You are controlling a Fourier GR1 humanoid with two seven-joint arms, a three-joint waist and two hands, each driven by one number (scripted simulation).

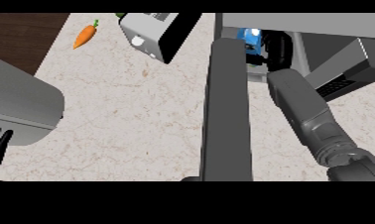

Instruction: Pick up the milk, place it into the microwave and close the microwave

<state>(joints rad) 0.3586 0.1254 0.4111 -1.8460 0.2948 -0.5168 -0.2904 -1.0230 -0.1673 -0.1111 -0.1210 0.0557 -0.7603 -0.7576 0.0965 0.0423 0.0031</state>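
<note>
The milk (251,40), a blue and white carton, stands inside the open microwave (293,22) at the top right. My right hand (278,49) reaches into the cavity right beside it, curled round the carton with the thumb showing just below it. The grey right forearm (307,114) runs up from the lower right corner. The microwave's door (227,114) hangs open and shows edge-on as a long dark grey bar down the middle of the view. My left hand (4,143) rests at the left edge, only a straight black finger showing in front of a grey appliance (22,101).
A silver toaster (150,34) sits at the back centre, left of the microwave. A carrot (86,34) lies at the back left near the counter's dark wooden edge (22,34). A dark grey box (344,69) stands right of my right forearm.
</note>
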